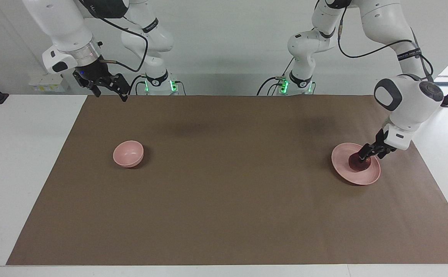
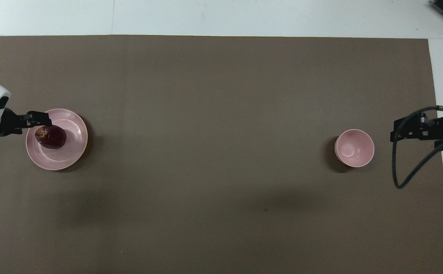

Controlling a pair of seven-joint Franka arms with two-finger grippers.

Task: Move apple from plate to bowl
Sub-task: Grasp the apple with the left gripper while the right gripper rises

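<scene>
The left gripper (image 1: pixel 363 155), jaws wide, is down at the apple (image 1: pixel 359 163) on the plate (image 1: pixel 343 161) — not gripping. The apple looks firm, smooth, rollable — best pinched across its widest middle. The right gripper (image 1: pixel 110 89) waits open, up near the bowl (image 1: pixel 128 153).

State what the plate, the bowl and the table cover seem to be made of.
Plate: pale pink, smooth matte look, likely plastic or glazed ceramic; unclear which. Bowl: same pink, faint sheen inside, probably the same material. Table cover: flat, dull brown sheet, looks like paper.
</scene>
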